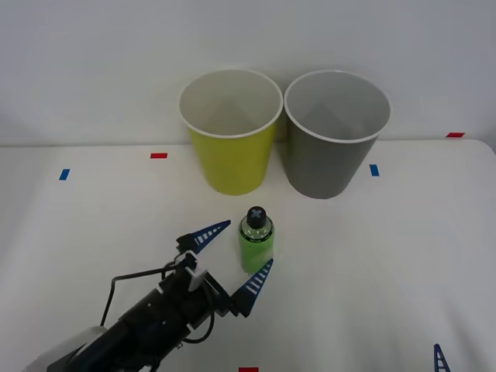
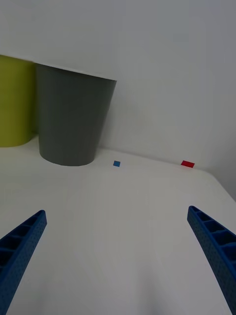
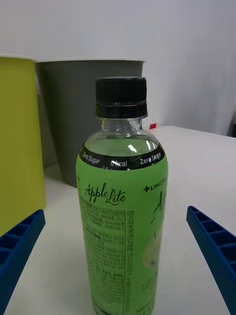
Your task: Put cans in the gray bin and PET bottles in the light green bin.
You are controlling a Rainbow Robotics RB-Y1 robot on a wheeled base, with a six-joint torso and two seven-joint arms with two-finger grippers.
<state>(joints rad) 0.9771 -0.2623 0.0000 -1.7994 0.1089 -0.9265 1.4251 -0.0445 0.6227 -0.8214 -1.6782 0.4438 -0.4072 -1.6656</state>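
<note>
Left gripper (image 1: 232,256): lower centre-left of the front view, blue ribbed fingers spread wide either side of the bottle, not touching it.
Bottle (image 1: 256,239): small clear-green plastic PET bottle, bright green label, black screw cap, upright on the white table (image 1: 403,256), frame centre.
Light green bin (image 1: 231,132): tall tapered yellow-green plastic, white rim, upper centre.
Gray bin (image 1: 335,134): just right of it.
Right gripper (image 2: 118,256): fingers wide apart over bare table.

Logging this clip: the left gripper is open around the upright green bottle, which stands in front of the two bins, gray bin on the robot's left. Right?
Not quite. The front view shows the gray bin on the robot's right, the light green bin on its left. The rest holds: the open left gripper flanks the upright bottle.
</note>
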